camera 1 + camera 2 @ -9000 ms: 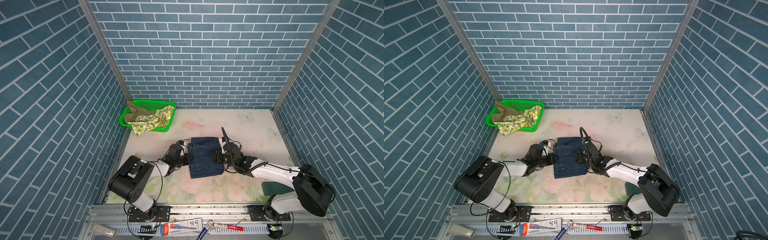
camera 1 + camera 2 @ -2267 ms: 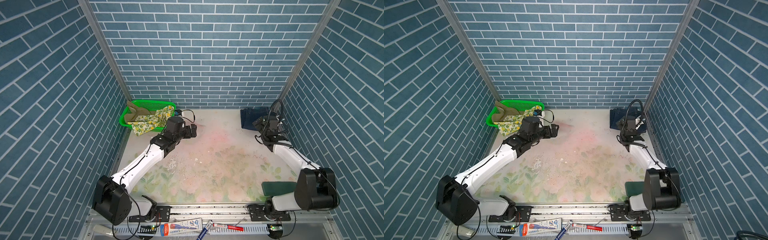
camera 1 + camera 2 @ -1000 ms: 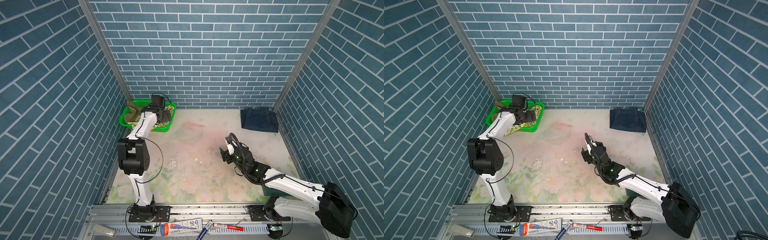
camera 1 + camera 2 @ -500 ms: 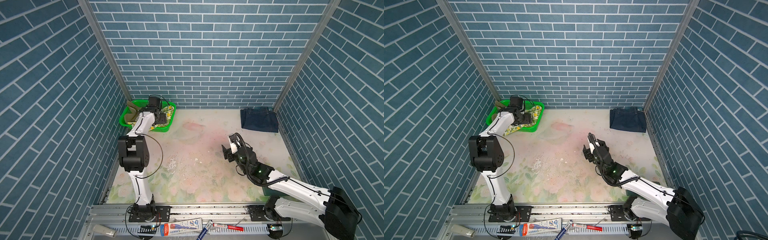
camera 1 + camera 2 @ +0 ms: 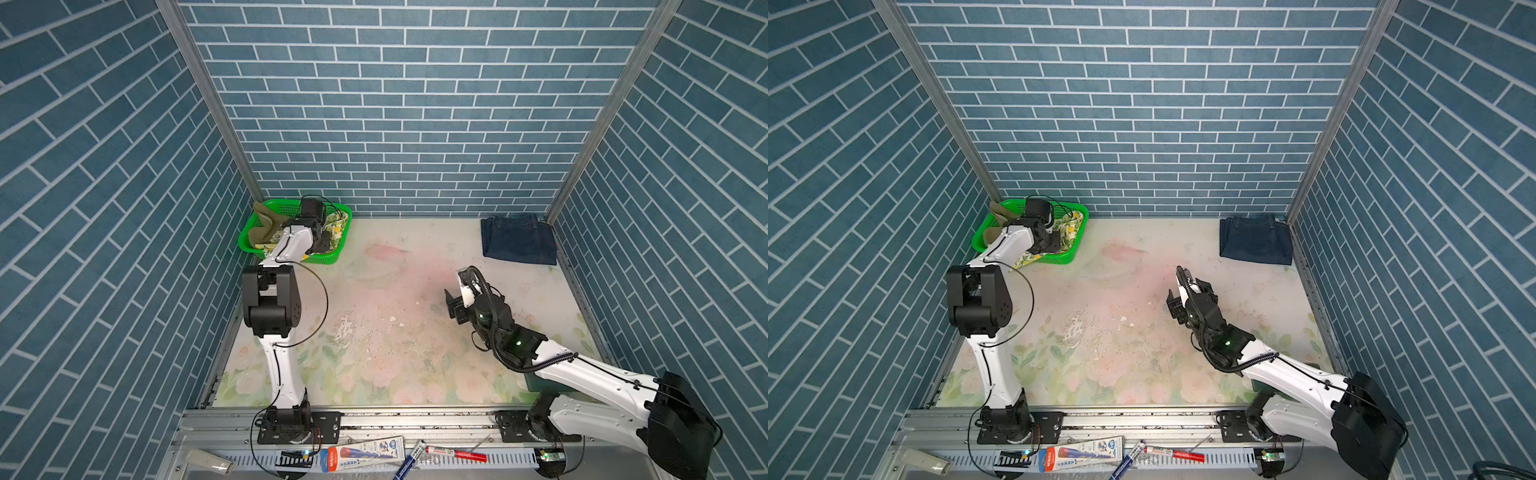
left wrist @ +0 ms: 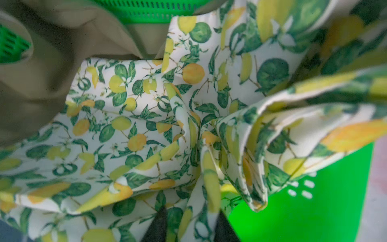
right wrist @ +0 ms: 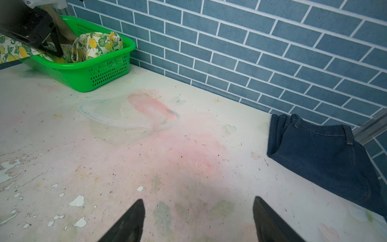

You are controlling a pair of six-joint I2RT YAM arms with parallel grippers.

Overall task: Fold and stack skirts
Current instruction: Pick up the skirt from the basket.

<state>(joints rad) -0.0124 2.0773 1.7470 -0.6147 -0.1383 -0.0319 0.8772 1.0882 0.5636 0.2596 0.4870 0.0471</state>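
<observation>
The cream lemon-print skirt (image 6: 146, 125) lies crumpled in the green mesh basket (image 5: 324, 259) at the back left, next to the khaki-olive skirt (image 6: 41, 73). My left gripper (image 6: 189, 222) reaches down into the basket, and a fold of the lemon-print cloth lies between its two closing fingers. In both top views the dark blue denim skirt (image 5: 518, 244) (image 5: 1255, 240) rests folded in the back right corner. Over the middle right of the table my right gripper (image 7: 199, 209) hovers open, holding nothing.
The blue brick walls close the table in on three sides. A dark green pad (image 5: 536, 380) lies under the right arm near the front. Pens and a tube (image 5: 365, 451) sit on the front rail below the table edge.
My left gripper's fingers are closing in on the lemon-print cloth inside the basket. The right arm has shifted slightly to the right and stays open.
</observation>
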